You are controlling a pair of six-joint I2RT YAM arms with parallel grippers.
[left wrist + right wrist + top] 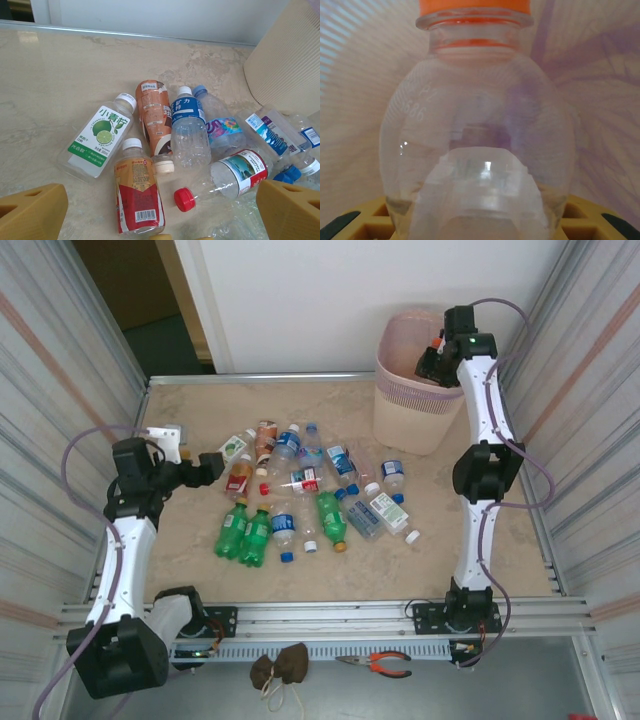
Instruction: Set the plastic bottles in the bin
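Over the far bin, right end effector clamps an orange-capped bottle for dropping; left end effector, jaws apart, faces the remaining bottles.

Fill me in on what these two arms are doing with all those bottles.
They are clearing plastic bottles into a bin. The right gripper is closed on a clear orange-capped bottle and holds it at the opening of the pink bin, not yet released. The left gripper is open and hovers at the left end of the other bottles, which lie scattered on the table.
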